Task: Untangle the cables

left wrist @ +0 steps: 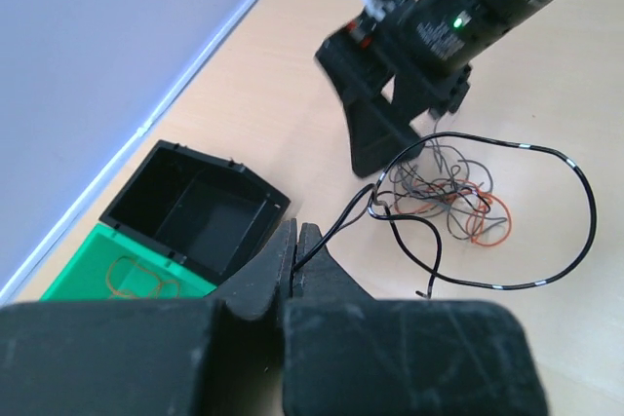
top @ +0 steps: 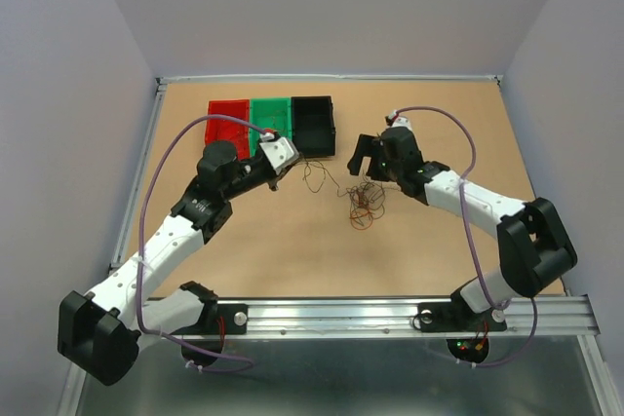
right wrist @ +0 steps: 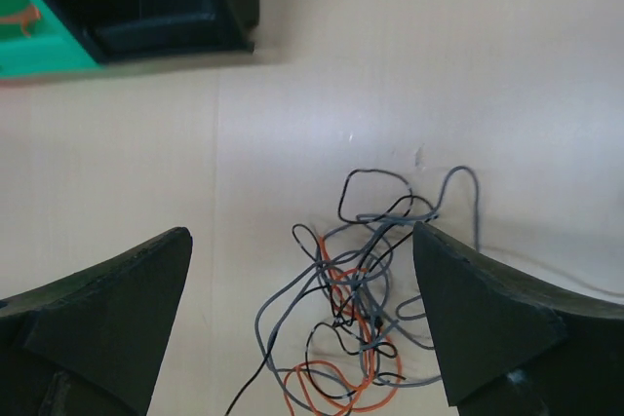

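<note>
Jaws of my L gripper [left wrist: 295,252] clamped on black strand running to cables [left wrist: 444,197], bunch lying on table [top: 439,124] centre, near black bin [top: 314,126]; my R gripper [right wrist: 300,236] hangs over bunch, jaws wide apart.

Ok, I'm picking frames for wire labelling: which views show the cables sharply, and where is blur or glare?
Top external: evenly lit, no glare, but the cables are tiny, strands hardly separable. Left wrist: cables crisp, the left gripper near the lens blurred. Right wrist: cables sharp, the right gripper soft at the bottom corners.
</note>
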`<state>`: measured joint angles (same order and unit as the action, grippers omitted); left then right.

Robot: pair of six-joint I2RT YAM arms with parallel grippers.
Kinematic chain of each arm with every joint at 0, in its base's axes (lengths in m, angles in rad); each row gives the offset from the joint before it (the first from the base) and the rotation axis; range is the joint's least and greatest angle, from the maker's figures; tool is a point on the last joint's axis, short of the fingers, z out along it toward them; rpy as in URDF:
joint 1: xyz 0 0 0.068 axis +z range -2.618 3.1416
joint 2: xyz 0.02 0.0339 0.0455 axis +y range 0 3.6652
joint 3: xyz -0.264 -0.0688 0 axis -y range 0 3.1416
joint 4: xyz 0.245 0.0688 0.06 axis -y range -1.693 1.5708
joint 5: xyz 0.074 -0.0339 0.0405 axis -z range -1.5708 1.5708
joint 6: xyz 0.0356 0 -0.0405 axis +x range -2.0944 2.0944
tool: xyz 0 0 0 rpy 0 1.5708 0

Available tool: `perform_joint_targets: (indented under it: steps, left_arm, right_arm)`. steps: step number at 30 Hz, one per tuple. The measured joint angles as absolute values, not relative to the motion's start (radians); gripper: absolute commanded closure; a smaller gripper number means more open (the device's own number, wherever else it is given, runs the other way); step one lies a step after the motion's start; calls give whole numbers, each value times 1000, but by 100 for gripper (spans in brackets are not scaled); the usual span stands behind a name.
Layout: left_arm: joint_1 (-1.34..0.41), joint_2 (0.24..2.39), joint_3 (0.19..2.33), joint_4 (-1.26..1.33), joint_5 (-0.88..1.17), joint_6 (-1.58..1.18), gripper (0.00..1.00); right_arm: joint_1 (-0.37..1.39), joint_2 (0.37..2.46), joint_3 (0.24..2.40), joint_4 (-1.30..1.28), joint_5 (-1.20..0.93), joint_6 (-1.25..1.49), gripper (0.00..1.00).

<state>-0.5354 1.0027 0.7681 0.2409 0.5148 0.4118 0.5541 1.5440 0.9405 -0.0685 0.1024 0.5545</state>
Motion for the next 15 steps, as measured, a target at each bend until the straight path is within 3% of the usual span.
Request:
perform_joint_targets:
  steps: [6, 15]
  left_arm:
    - [-503, 997, 767, 252, 524, 385, 100]
    - [-482, 997, 767, 255, 541, 366, 100]
  right_arm:
    - [527, 1390, 926, -49, 101, 535, 0]
    - [532, 1236, 802, 117, -130, 441, 1]
